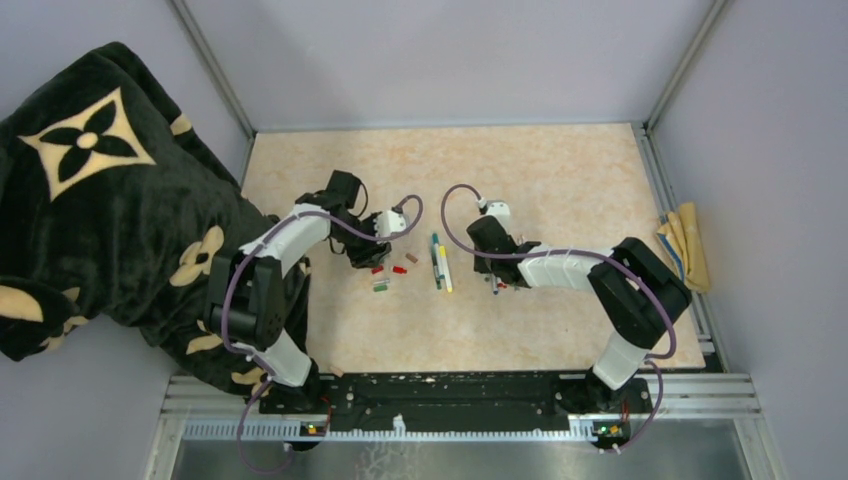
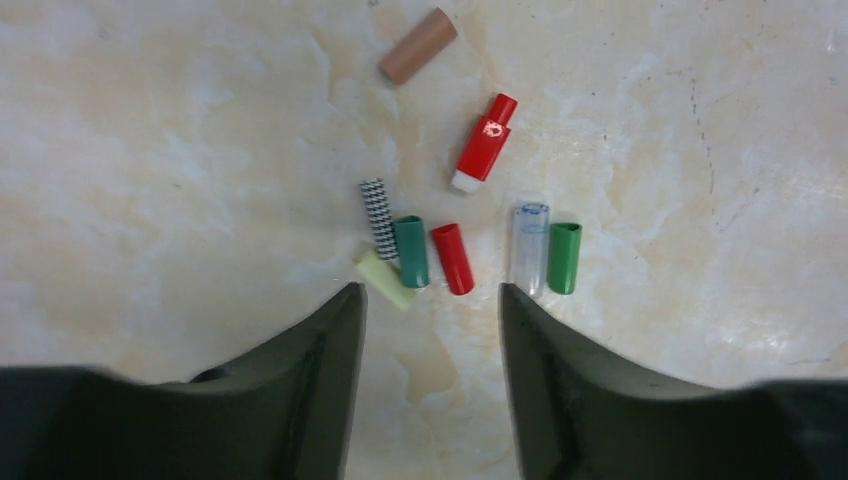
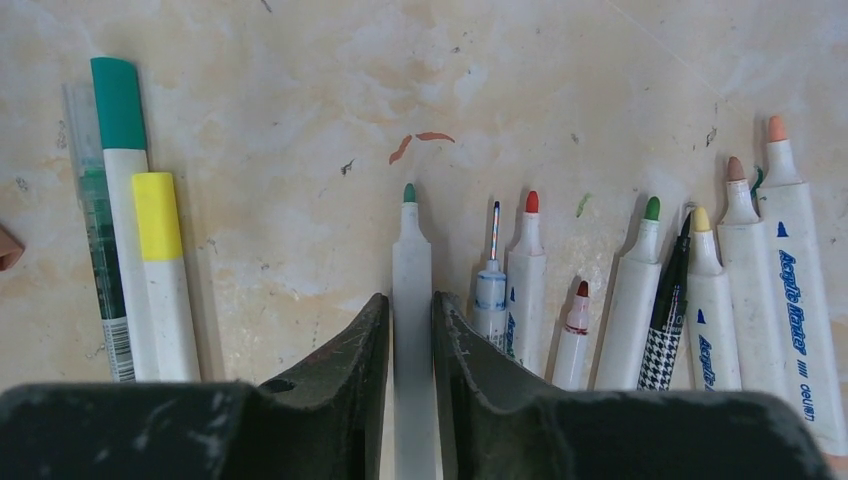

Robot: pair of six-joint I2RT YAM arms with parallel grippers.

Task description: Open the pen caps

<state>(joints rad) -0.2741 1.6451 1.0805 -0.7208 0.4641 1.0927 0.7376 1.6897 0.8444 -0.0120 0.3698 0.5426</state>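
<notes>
Right wrist view: right fingers (image 3: 350,360), narrowly parted, bracket a green-tipped pen (image 3: 411,260); grip or not, cannot tell. The left fingers (image 2: 320,360) stand apart, empty, pen caps (image 2: 452,258) on the surface (image 2: 150,150) just beyond their tips.

Top camera, high and behind the arms (image 1: 560,268), looks down on the whole table (image 1: 560,170). Left wrist view hangs close over the caps (image 2: 452,258), right wrist close over the pens (image 3: 527,290) (both groups tiny from above).
</notes>
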